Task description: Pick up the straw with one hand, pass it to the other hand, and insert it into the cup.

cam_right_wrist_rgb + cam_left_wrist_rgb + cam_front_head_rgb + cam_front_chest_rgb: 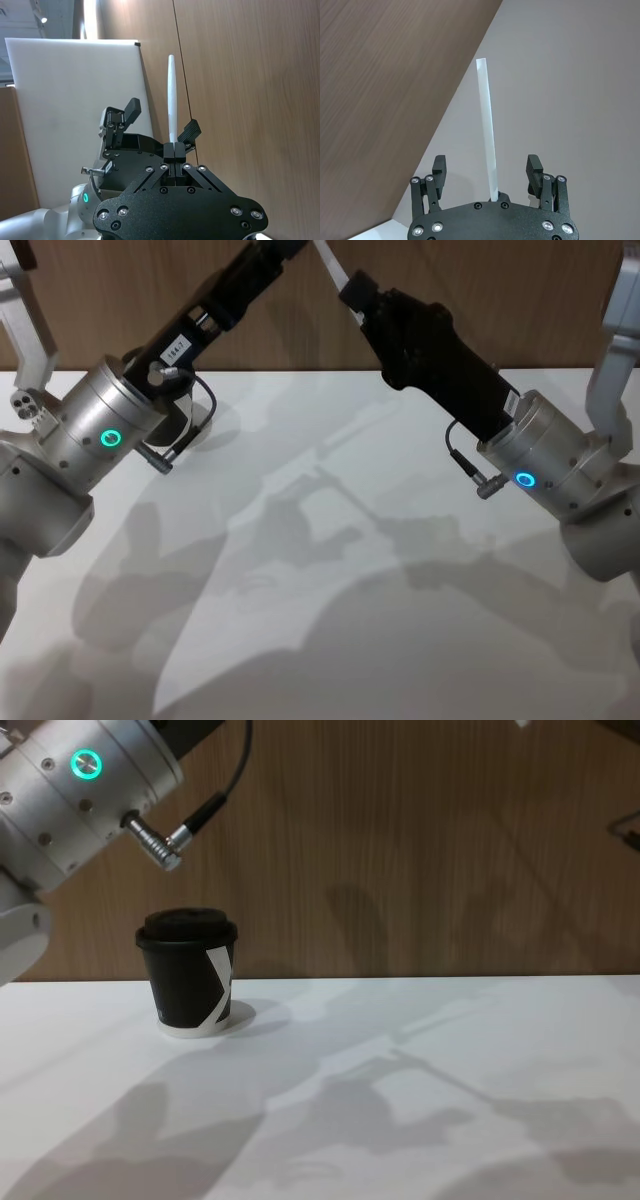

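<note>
While the right end effector [172, 148] pinches the straw [171, 90] near one end, pads pressed together on it, the left end effector [486, 162] sits spread around the same straw. The shaft runs out between its fingers [438, 167] with a gap on each side, touching neither as far as I can tell. Both are held high over the table [420, 1120], at 12 o'clock in the head view. That puts them well above the cup [188, 975], which stands upright with its lid on at 9 o'clock in the chest view, under the left arm. My read: handover is mid-step, left has to close, then right lets go. Risk 1: right opens before left has a firm pinch, so the straw drops. It's light and round, so it would likely roll on the table. Risk 2: the straw leans a little against the left fingers' axis, so closing could cock it. With both ends clamped, a thin tube may bend or kink. Risk 3: any tilt locked into the left pinch carries through to insertion. The free length is long, so a small angle error puts the tip well off target. I can't see the lid's hole from here, but it's surely small. A miss means the tip skids over the domed lid or shoves the light cup over.
</note>
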Available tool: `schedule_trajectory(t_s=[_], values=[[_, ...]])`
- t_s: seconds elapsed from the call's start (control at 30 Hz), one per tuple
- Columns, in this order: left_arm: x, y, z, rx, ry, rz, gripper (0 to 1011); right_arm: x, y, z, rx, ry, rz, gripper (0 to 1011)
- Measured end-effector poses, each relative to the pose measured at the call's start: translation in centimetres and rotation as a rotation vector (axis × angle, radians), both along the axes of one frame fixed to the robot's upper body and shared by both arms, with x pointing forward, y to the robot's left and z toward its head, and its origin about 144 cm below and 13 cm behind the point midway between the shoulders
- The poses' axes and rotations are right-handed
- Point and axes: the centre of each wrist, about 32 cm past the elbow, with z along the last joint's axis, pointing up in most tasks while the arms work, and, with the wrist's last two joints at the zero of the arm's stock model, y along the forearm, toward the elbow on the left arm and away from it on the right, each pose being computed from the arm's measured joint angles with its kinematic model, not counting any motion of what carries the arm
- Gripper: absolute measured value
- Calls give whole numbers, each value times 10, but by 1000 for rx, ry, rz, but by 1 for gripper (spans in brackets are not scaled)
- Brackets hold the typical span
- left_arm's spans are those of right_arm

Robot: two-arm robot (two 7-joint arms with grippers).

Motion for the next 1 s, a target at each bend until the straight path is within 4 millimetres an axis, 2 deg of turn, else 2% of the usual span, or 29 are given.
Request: schedule_trajectory(t_s=[0.87, 1.0], values=[[12, -17, 9, -19, -36, -52, 1003, 0, 0, 0, 0, 0, 0, 6], [13, -18, 10, -20, -40, -54, 944, 0, 0, 0, 0, 0, 0, 6]])
